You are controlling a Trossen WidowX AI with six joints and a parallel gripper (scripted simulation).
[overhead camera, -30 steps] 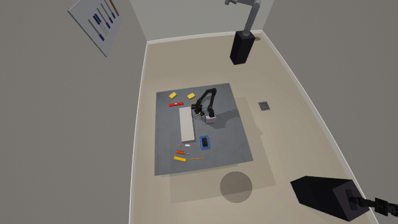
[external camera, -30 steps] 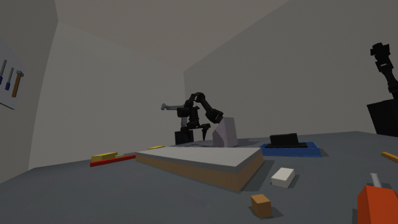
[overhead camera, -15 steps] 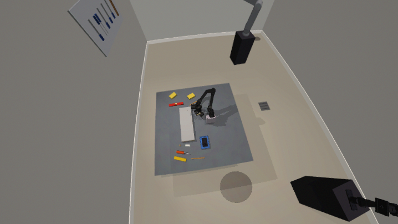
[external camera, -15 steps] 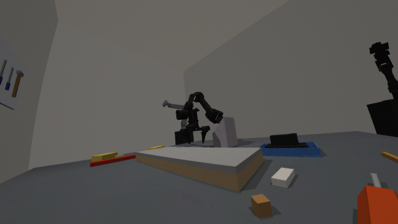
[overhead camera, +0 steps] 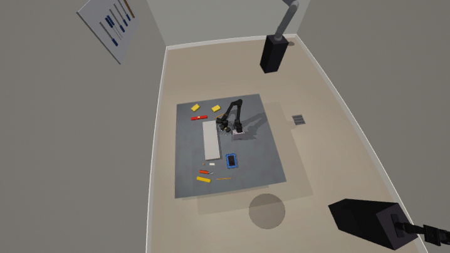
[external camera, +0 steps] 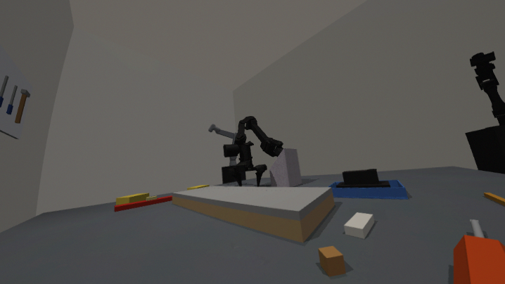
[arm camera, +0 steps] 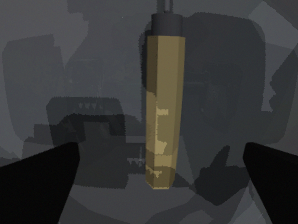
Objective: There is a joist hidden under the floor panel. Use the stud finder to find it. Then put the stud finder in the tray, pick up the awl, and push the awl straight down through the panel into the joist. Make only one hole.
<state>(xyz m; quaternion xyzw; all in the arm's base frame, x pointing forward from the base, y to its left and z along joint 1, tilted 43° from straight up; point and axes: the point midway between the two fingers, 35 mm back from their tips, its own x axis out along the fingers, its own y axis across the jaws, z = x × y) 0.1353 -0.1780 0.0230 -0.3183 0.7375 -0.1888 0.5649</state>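
Note:
The awl (arm camera: 167, 80) lies on the mat with its yellow handle between the spread fingers in the wrist view; its dark collar and part of the shaft show at the top edge, and its tip is out of view. My gripper (overhead camera: 225, 128) (external camera: 249, 184) (arm camera: 165, 153) is open, pointing down around the handle without gripping it, beside the far end of the panel. The floor panel (overhead camera: 208, 141) (external camera: 254, 198) is a pale slab with tan sides. The black stud finder (overhead camera: 231, 160) (external camera: 360, 177) sits in the blue tray (external camera: 371, 192). The joist is hidden.
A pale block (overhead camera: 238, 135) (external camera: 292, 169) stands at the arm's base, close to the gripper. A red level (overhead camera: 198, 118) and yellow blocks (overhead camera: 195, 108) (overhead camera: 215, 108) lie beyond the panel. A white block (external camera: 358, 224), orange cube (external camera: 331, 260) and red-handled screwdriver (overhead camera: 204, 171) lie at its near end.

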